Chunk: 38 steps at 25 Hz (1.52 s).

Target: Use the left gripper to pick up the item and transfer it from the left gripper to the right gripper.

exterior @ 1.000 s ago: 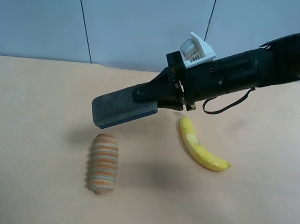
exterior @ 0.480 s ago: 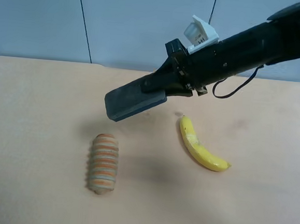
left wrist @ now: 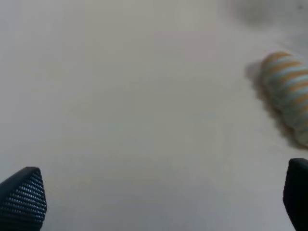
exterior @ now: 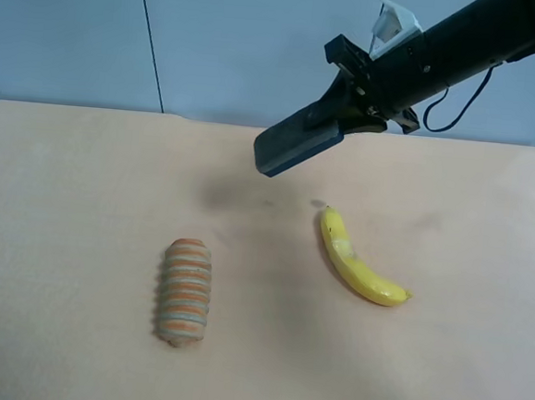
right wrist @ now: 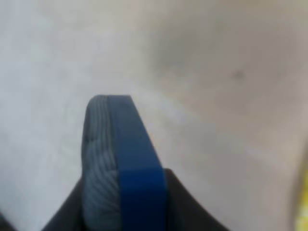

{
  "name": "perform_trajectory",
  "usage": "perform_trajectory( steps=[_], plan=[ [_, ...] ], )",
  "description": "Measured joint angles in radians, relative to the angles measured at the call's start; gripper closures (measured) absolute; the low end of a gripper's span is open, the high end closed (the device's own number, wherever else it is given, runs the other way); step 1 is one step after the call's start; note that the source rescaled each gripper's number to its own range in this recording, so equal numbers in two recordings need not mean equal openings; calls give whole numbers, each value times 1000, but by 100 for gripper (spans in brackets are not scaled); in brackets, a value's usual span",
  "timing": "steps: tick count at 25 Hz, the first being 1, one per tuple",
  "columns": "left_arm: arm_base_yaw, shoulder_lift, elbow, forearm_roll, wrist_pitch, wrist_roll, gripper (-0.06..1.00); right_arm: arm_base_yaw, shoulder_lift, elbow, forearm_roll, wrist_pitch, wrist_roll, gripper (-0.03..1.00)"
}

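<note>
from my screen, the closest thing in the high view is the orange-striped roll [exterior: 184, 292], lying on the table [exterior: 60, 239], nearer to me than the banana [exterior: 357, 261] and off to that view's left of it, not touching it. the banana lies flat on the table too. past the banana, and a bit to the view's left of it, the item [exterior: 297, 145] is up in the air, tipped down at its free end, with nothing under it but its soft shadow [exterior: 240, 193] on the table. the right gripper [exterior: 341, 115] is pinching the item at the end farther from the banana, and my right wrist view shows the dark fingers pressed on both sides, with the blue side [right wrist: 139, 168] next to the grey ribbed face. higher and farther than the banana, the white box [exterior: 394, 23] sits on top of that slim black arm, and the pale wall [exterior: 243, 41] is behind it all. the left gripper [left wrist: 161, 195] shows only in its own wrist view: its fingertips [left wrist: 24, 199] are spread wide with nothing between them, above bare table, with the roll in sight.
</note>
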Motion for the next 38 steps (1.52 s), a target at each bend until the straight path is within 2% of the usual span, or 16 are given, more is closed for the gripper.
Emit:
perform_trajectory(
  steps=[5,9,27,34,36,38],
  plan=[
    [52,0,0,0,0,0,-6,-120,55,0,-8,-24,-5,96],
    [58,0,0,0,0,0,-6,-163,76,-2,6,-61,-57,96],
    [58,0,0,0,0,0,-6,-165,155,-5,38,-341,-152,96],
    [58,0,0,0,0,0,-6,-165,156,-5,38,-364,-159,96],
    [58,0,0,0,0,0,-6,-165,156,-5,38,-364,-159,82],
    [58,0,0,0,0,0,-6,-165,156,-5,38,-364,-159,44]
  ],
)
